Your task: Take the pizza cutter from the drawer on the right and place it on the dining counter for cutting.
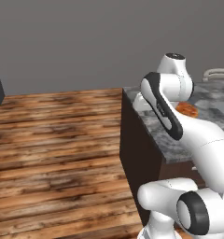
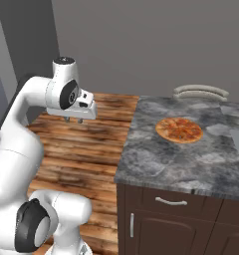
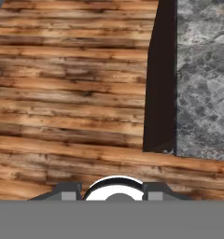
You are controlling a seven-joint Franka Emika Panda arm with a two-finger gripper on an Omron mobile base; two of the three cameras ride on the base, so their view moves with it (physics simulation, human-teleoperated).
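Note:
The dining counter is a grey marbled slab over a dark brown base; it also shows in the left base view and the hand view. A shallow dark brown drawer with a silver handle sits shut under the slab's front edge. The pizza cutter is hidden. My gripper hangs open and empty over the wooden floor, left of the counter's corner and apart from it. In the hand view the gripper points down at the floor, with nothing between its tips.
A round orange pizza lies on the slab, half hidden by my arm in the left base view. A chair back stands behind the counter. A cabinet door with an upright handle is below the drawer. Wooden floor stretches left.

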